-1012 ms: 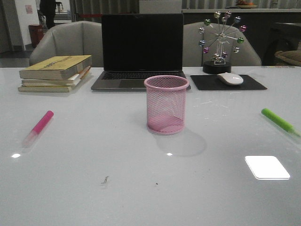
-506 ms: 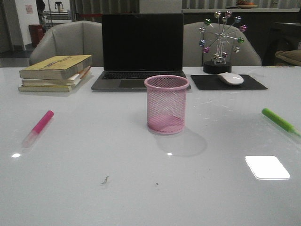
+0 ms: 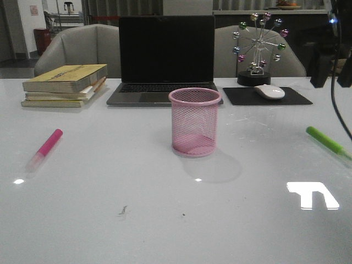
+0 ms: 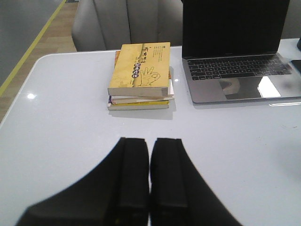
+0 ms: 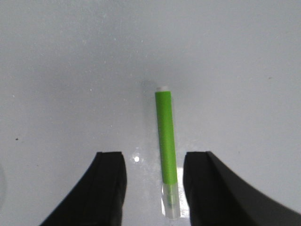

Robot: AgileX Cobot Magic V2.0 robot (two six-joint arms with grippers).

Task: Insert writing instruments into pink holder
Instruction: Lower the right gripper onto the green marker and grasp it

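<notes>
The pink holder (image 3: pixel 194 122) stands upright in the middle of the table with nothing visible inside. A magenta pink marker (image 3: pixel 45 147) with a pale cap lies to its left. The green marker (image 3: pixel 326 141) lies flat at the right edge. My right gripper (image 3: pixel 331 81) hangs high above the green marker. In the right wrist view it (image 5: pixel 154 157) is open, and the green marker (image 5: pixel 166 146) lies on the table below, nearer one finger. My left gripper (image 4: pixel 150 141) is shut on nothing, above the bare table near the books; the front view does not show it.
A laptop (image 3: pixel 165 60) stands open behind the holder. Stacked books (image 3: pixel 65 84) sit at the back left and also appear as books (image 4: pixel 140 75) in the left wrist view. A white mouse (image 3: pixel 269 92) rests on a black pad beside a ferris-wheel ornament (image 3: pixel 258 47).
My right arm has come into the front view at the top right, above the green marker. Its shadow now cuts into the bright reflection on the table. The markers and holder have not moved.
</notes>
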